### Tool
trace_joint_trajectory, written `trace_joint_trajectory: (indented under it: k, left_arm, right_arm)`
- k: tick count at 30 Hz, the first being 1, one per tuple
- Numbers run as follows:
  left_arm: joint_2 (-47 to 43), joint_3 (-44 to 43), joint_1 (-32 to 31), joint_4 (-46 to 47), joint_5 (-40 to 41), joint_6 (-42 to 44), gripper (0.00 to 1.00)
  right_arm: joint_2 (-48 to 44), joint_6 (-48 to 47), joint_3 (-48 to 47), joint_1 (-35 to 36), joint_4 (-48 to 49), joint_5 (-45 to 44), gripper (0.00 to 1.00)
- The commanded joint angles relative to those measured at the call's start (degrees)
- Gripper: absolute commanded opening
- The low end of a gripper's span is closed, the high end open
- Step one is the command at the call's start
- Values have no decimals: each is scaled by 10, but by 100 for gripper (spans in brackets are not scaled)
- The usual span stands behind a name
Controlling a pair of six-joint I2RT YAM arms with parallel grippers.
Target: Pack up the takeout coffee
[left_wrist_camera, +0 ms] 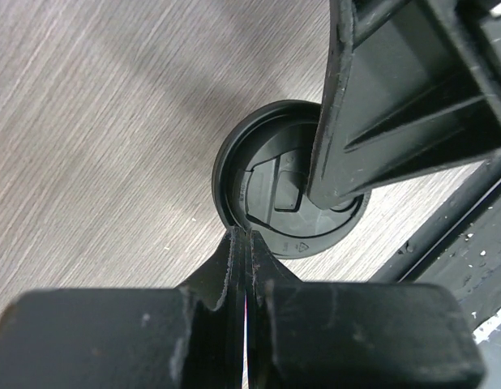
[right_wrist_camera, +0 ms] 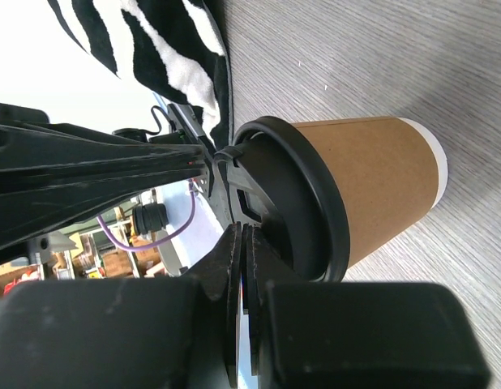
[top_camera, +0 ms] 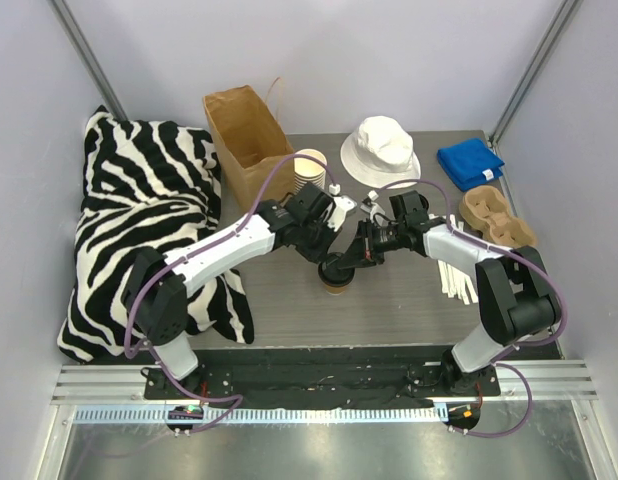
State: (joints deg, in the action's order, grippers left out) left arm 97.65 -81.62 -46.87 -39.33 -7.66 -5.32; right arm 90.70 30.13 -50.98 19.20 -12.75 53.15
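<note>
White walls stand around a grey wood table [top_camera: 289, 310]. On the middle of the table, near the front, stands the takeout coffee [top_camera: 337, 280]. It is a brown paper cup with a black lid [left_wrist_camera: 271, 194] on top, and it stands up straight. Both arms reach in over the cup from each side and meet above it. The left hand [left_wrist_camera: 246, 237] is closed, with its two fingers pressed flat together, and its tip touches the rim of the lid. The right hand [right_wrist_camera: 244, 231] is closed too, finger against finger, and its tip sits on top of the lid. Neither hand has its fingers around the cup. A big zebra pillow [top_camera: 139, 210] lies at the left side. At the back is an open brown paper bag [top_camera: 244, 135], with a stack of cream cups [top_camera: 310, 168] just beside it. A white hat [top_camera: 381, 150] lies near the cups. A blue cloth [top_camera: 470, 162] and a tan cup tray [top_camera: 496, 218] are at the right, well apart from the coffee.
</note>
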Motion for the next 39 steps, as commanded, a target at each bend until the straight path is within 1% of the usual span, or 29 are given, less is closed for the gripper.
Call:
trace_joint_trajectory:
  k: [1,8,20,26,29,39]
  left_arm:
    - [8,-21,1,7,6,9,0]
    - [4,-31,1,9,3,3,4]
    - [27,-36,1,7,2,-3,4]
    - [47,-28,1,0,9,0,2]
    - [56,-22,2,-8,18,0,0]
    - [78,-12,1,-17,33,4,0]
  right_arm:
    - [20,-26,-10,2,-11,-43,6]
    - [25,-27,-11,2,-14,-44,6]
    - [25,-27,-10,2,-13,-44,6]
    - [24,-29,-4,1,-13,-47,6]
    - [26,-32,2,3,-14,-52,5]
    - [33,-52,1,2,-30,-74,4]
